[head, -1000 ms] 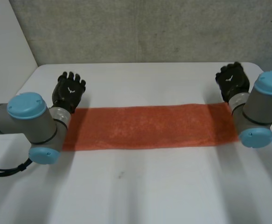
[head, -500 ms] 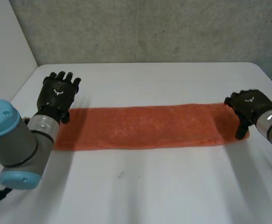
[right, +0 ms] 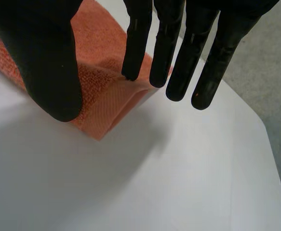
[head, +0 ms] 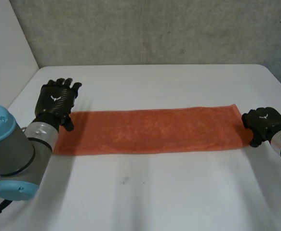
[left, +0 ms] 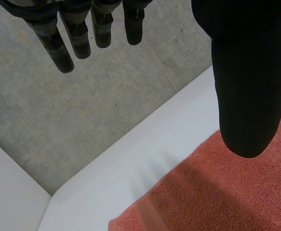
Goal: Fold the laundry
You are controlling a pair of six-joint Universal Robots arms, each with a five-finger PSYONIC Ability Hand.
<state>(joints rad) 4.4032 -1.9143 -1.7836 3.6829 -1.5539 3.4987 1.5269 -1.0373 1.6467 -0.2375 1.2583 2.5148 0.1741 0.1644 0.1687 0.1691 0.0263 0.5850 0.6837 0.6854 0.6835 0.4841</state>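
Locate the orange towel (head: 150, 131) on the white table (head: 169, 192), spread flat as one long strip running from the left side to the right, long edges parallel to the table's near edge.

Find the left hand (head: 57, 100) at the strip's left end, over the far corner. In the left wrist view, read the fingers (left: 63, 53) as straight, slightly apart from one another and well away from the thumb (left: 248, 96), clamped on nothing. Note the thumb hanging over the cloth near its hemmed corner. Contact between thumb and cloth: not readable.

Find the right hand (head: 263, 122) at the strip's right end, at the short hemmed edge. In the right wrist view, read the fingers (right: 179, 62) as straight and side by side, pointing down toward the table, with one fingertip touching the towel just inside the hem and the others past the edge, above bare table. Note the thumb (right: 48, 62) set apart from the fingers, over the cloth beside its near corner, with no cloth pinched between.

Beyond the table's far edge: a grey concrete wall (head: 154, 29).
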